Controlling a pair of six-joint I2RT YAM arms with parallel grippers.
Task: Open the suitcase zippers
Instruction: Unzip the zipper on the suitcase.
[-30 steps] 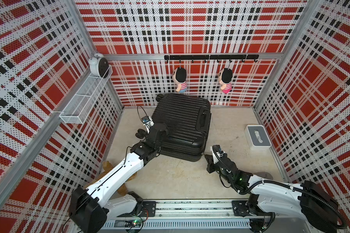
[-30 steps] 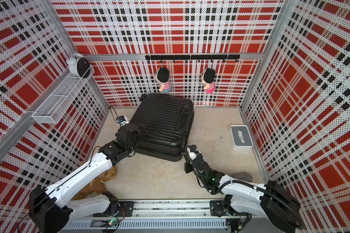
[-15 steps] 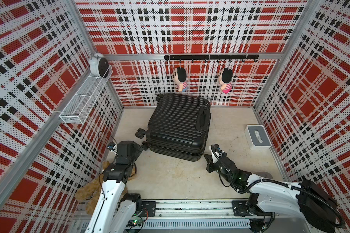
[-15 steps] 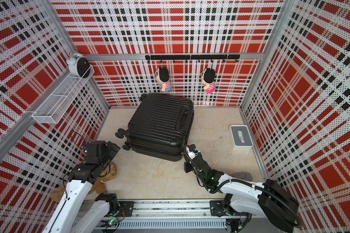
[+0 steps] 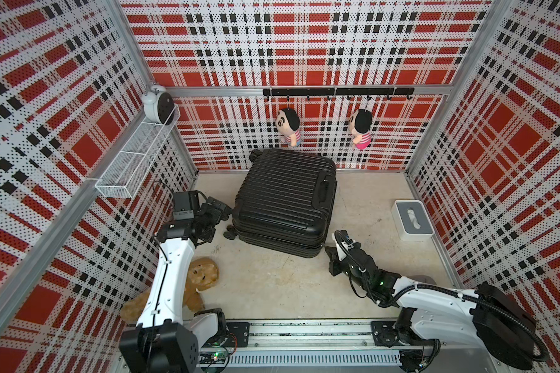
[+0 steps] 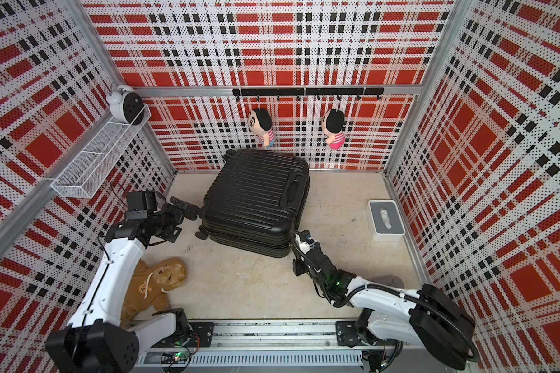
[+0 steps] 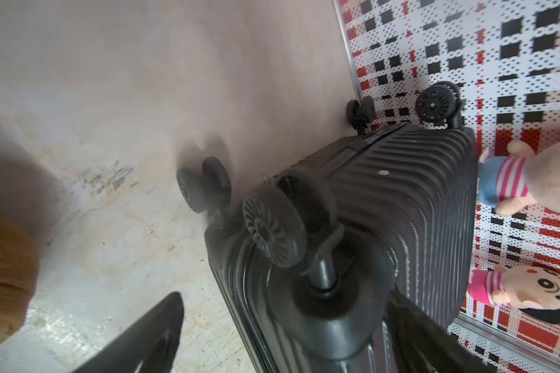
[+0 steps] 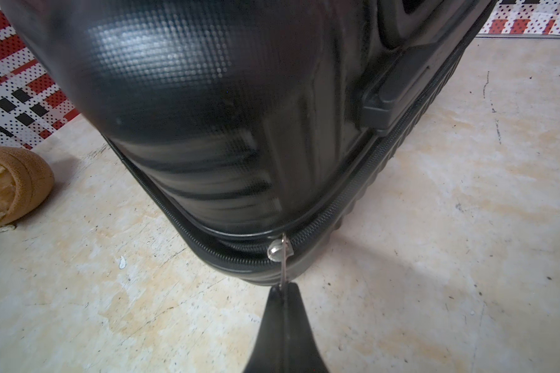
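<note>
wire basket (image 5: 133, 161): upper left of the frame, on the wall, with just an alarm clock (image 5: 158, 105) at its far end
tissue box (image 5: 398, 222): right side, on the floor, white tissue (image 5: 412, 222) poking out of the slot
suitcase (image 5: 285, 200): black ribbed hardshell, lying flat mid-frame
zippers (image 8: 353, 193): thin black track round the seam, silver pull (image 8: 283, 261) at the corner nearest the right arm
right gripper (image 8: 285, 287): pinched tight on that pull
left gripper (image 7: 285, 295): jaws spread wide, holding nothing, just beside the wheels (image 7: 272, 232)
</note>
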